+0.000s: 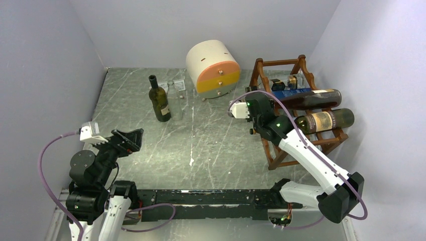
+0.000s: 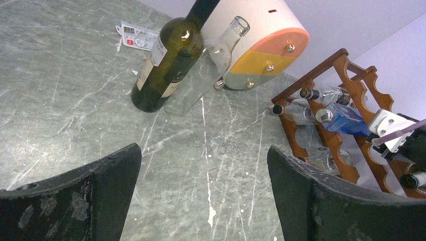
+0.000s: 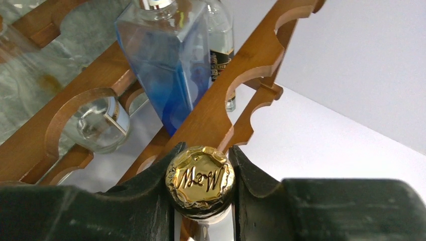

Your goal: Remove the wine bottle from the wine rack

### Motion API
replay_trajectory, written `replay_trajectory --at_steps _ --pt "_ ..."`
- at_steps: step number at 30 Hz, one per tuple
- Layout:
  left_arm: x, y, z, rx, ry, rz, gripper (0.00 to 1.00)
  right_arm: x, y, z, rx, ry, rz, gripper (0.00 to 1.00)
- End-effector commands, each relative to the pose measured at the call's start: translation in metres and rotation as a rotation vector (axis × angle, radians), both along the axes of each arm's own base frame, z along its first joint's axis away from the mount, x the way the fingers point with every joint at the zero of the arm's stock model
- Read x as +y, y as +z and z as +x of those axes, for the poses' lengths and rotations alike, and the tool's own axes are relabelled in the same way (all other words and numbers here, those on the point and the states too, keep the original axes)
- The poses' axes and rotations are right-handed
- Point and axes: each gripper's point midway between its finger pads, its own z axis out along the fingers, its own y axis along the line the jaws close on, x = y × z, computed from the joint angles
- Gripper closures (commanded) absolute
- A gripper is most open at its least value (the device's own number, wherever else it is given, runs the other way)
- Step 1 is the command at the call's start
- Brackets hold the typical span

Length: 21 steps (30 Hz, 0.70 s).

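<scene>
The reddish-brown wooden wine rack (image 1: pixel 275 151) stands at the right and holds several bottles lying on their sides. My right gripper (image 1: pixel 289 122) is at the rack's front, shut on the gold-foil cap (image 3: pixel 200 179) of a dark wine bottle (image 1: pixel 324 120), which rests in an upper cradle. In the right wrist view the fingers (image 3: pixel 150 191) press both sides of the cap, and the rack's scalloped rail (image 3: pixel 211 115) is just behind. My left gripper (image 1: pixel 128 138) is open and empty, raised at the near left, far from the rack (image 2: pixel 346 65).
A dark green wine bottle (image 1: pixel 160 100) and a clear bottle (image 2: pixel 211 60) stand at the back middle. A round cream-and-orange drawer box (image 1: pixel 213 68) sits behind them. A blue glass bottle (image 3: pixel 166 65) lies in the rack's upper tiers and another dark bottle lower down. Walls close both sides.
</scene>
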Motion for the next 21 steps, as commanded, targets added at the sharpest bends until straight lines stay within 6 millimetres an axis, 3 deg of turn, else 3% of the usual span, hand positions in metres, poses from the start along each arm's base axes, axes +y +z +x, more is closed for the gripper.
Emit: replay_trajectory --at_steps 1,16,21 --pt "-0.001 0.004 0.004 -0.018 -0.01 0.009 0.01 -0.005 0.06 0.005 -0.176 -0.009 0.032 1.0" --pt "-0.002 0.003 0.005 -0.012 -0.01 0.007 0.01 -0.008 0.162 0.014 -0.46 -0.07 0.168 1.0" --pt "-0.002 0.003 0.005 -0.013 -0.012 0.008 0.01 -0.004 0.183 0.019 -0.493 -0.07 0.19 1.0"
